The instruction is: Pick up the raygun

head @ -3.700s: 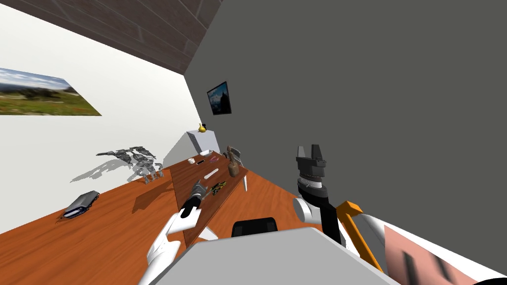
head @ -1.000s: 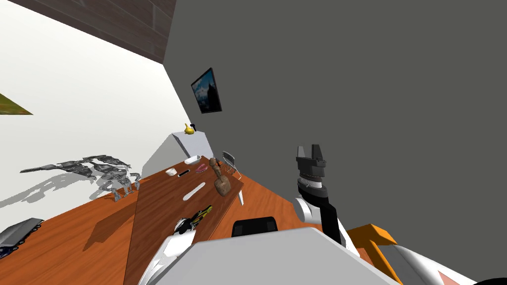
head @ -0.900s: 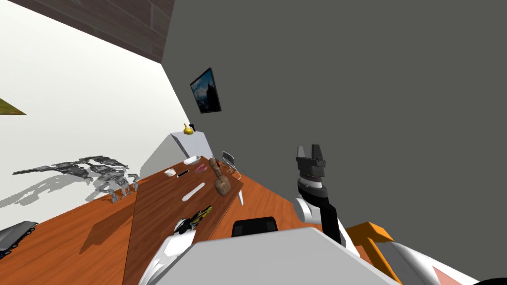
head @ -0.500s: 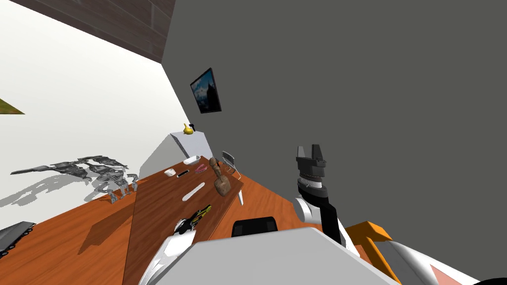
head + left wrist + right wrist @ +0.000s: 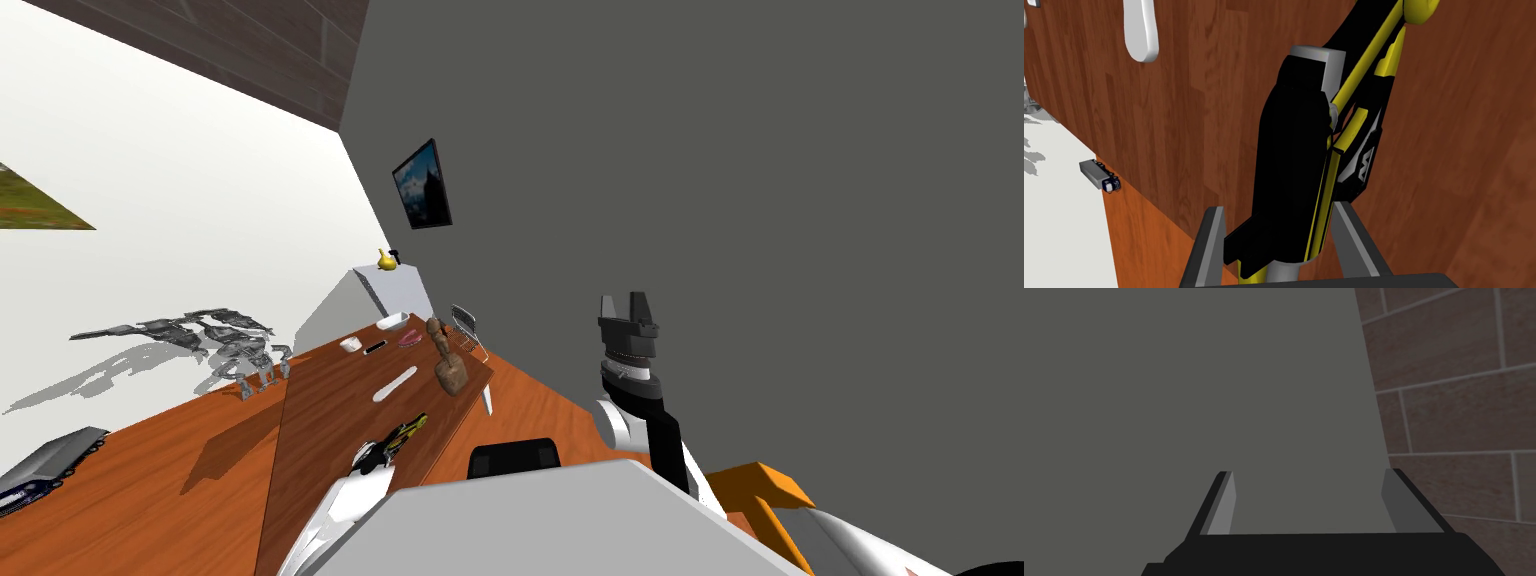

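Left claw (image 5: pixel 1280 207) clamped on black-and-yellow raygun (image 5: pixel 1294 150) — over wooden table (image 5: pixel 1199 125), right claw (image 5: pixel 1309 472) wide, raised

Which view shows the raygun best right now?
Left wrist view: the black-and-yellow raygun sits close, gripped between the fingers of the left gripper on the wooden table. Head view shows it small and distant. Right wrist view points away, right gripper open.
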